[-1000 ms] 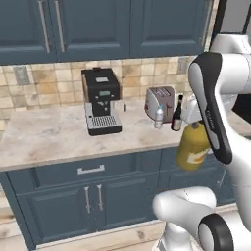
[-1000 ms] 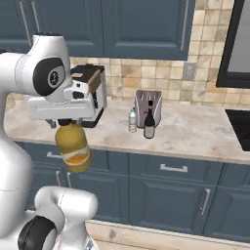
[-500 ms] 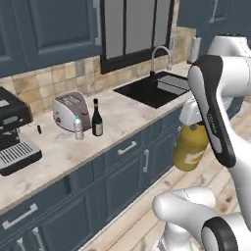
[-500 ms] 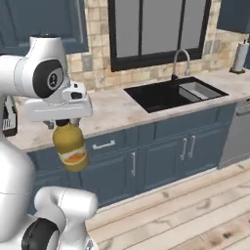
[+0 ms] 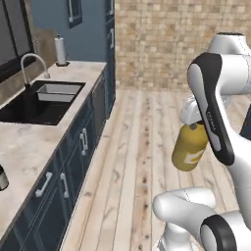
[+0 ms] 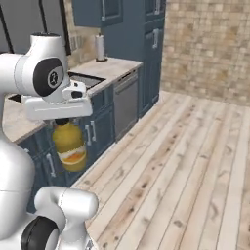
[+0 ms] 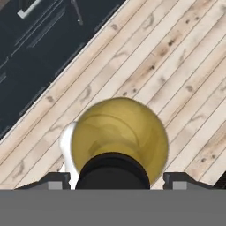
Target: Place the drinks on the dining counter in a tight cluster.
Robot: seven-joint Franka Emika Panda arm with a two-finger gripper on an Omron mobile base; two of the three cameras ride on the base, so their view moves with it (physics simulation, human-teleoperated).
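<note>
The gripper [image 6: 62,121] is clamped on the black cap of the squat amber-yellow bottle [image 6: 70,146], which hangs upright in the air over the wooden floor [image 6: 180,161], beside the dark blue cabinets [image 6: 110,110]. The bottle is rounded, with a white and orange label. The arm [image 5: 212,108] is folded, with the hand pointing straight down.

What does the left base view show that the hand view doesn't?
Only the left base view shows the sink, the faucet, the paper towel roll and the brick wall. Only the hand view looks straight down on the amber bottle's black cap. Both show that bottle hanging from the gripper over the wooden floor, beside dark blue cabinets.
</note>
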